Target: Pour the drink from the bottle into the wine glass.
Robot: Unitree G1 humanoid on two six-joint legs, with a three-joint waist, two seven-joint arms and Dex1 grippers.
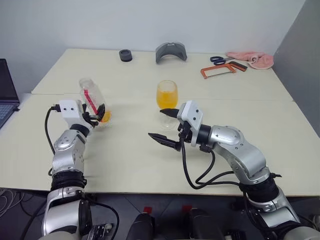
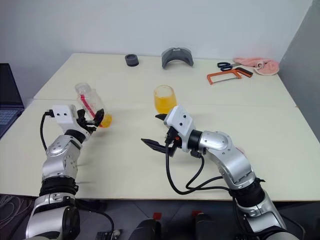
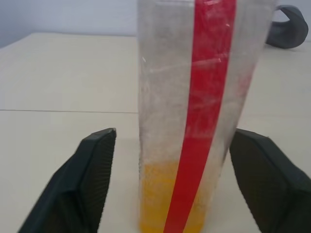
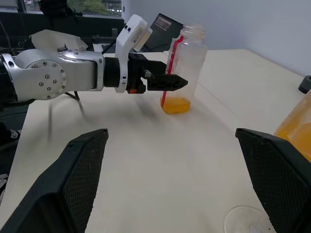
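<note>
1. From the head views, the bottle (image 1: 93, 101) is seen standing on the table (image 1: 150, 160), a little drink (image 1: 105, 118) left in its base; the wine glass (image 1: 167, 96) holds orange liquid.
2. In the left wrist view, the left gripper (image 3: 170, 184) is shown spread open, both fingers clear of the bottle between them.
3. In the right wrist view, the right gripper (image 4: 175, 170) is shown wide open, holding nothing, the glass just beside it.

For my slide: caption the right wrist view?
Left hand open around the nearly emptied bottle standing on the table.
</note>
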